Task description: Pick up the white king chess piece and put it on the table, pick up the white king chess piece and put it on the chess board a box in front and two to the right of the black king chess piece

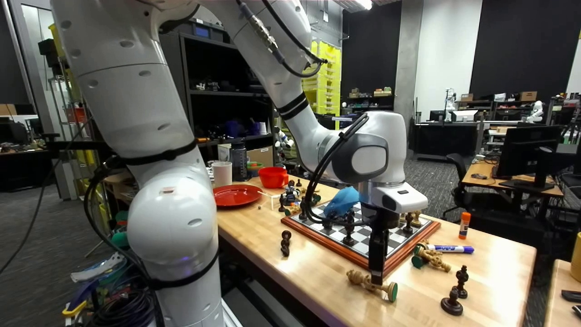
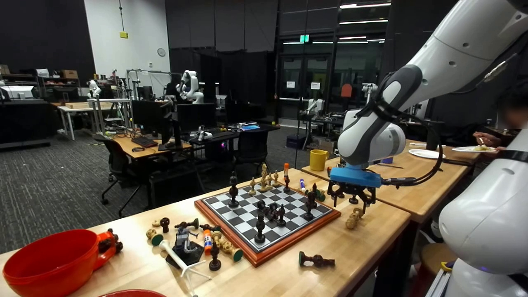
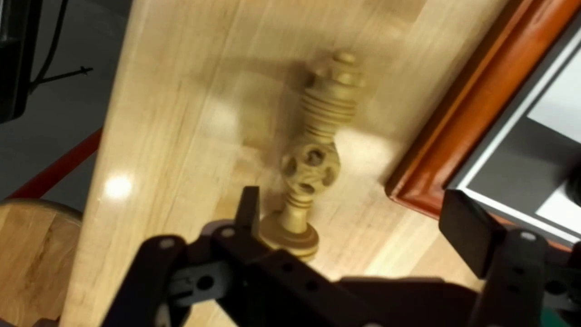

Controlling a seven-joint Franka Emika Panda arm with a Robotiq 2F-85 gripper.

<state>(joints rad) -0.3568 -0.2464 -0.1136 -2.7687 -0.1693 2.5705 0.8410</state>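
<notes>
The black two-fingered gripper [image 3: 354, 195] gapes wide; mid-frame in the wrist view, the pale carved-wood king [image 3: 323, 168] lies on the light-wood table [image 3: 186, 154].

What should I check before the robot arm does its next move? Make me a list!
1. End effector open: ok, its fingers stand wide apart.
2. Light chess piece standing up: not ok, it lies on its side on the table.
3. Piece clear of the chess board: ok, there's a gap.
4. Piece midway between the fingers: not ok, it looks nearer one in the wrist view.
5. Fingers touching the piece: cannot tell.
</notes>
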